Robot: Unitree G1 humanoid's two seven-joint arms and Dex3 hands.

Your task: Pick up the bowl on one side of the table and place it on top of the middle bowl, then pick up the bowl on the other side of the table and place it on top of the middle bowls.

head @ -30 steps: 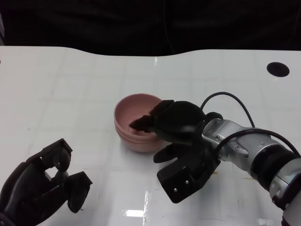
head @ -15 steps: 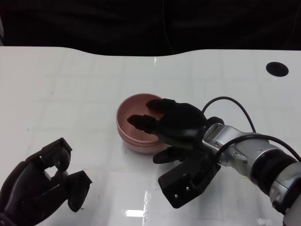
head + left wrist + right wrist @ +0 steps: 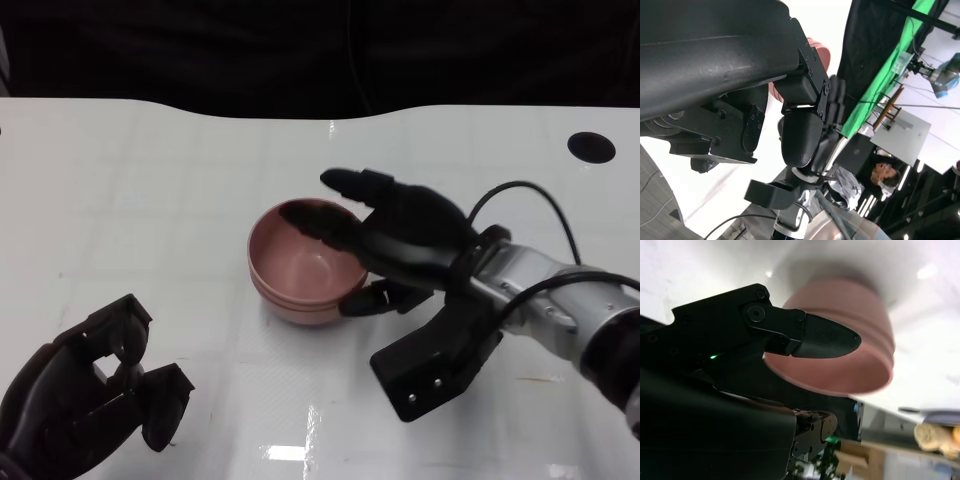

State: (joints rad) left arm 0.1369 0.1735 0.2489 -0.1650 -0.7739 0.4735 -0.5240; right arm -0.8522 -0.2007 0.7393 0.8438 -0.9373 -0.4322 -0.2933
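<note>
A: Right hand (image 3: 405, 240) fingers (image 3: 350, 182)?
B: Spread apart, holding nothing, reaching over the far-right rim of the pink bowl stack (image 3: 300, 265). Contact with the rim: cannot tell, the palm hides that edge.
A: Stack?
B: Nested pink bowls, rim ridges visible on the side, upright near the middle of the white table (image 3: 150, 180).
A: Left hand (image 3: 85, 395)?
B: Low at the near-left, well apart from the stack, fingers curled in on nothing, wrist cut off by the frame.
</note>
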